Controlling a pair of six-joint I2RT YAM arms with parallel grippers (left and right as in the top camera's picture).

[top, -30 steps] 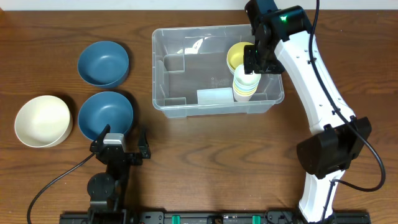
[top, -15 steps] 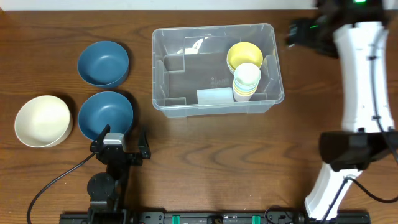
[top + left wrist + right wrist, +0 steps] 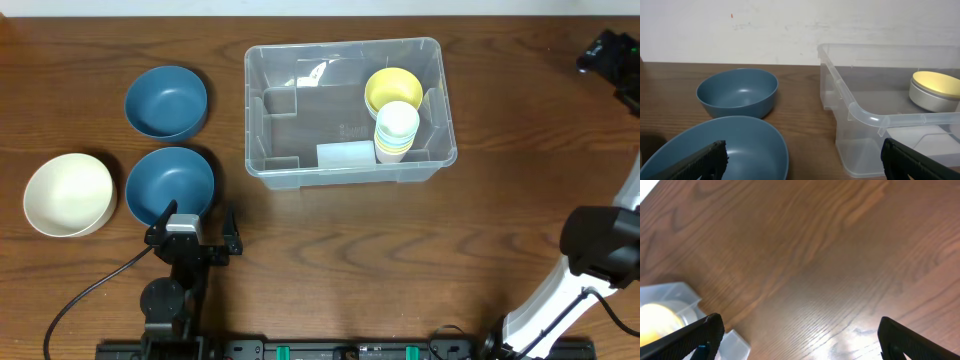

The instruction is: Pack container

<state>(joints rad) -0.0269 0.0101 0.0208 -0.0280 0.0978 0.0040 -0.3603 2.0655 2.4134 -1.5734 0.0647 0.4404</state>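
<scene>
Clear container (image 3: 340, 45) now w/o right fingers (image 3: 697, 336), swung far right.

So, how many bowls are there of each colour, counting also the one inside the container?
Blue bowls: 2
Cream bowl: 1
Yellow bowl, in the container: 1
Total: 4 bowls

The left hand (image 3: 192, 235) and right hand (image 3: 805, 339) both spread wide, empty.

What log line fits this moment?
container: yellow bowl, cup stack inside | blue bowls, cream bowl outside | left end effector open | right end effector open
</scene>
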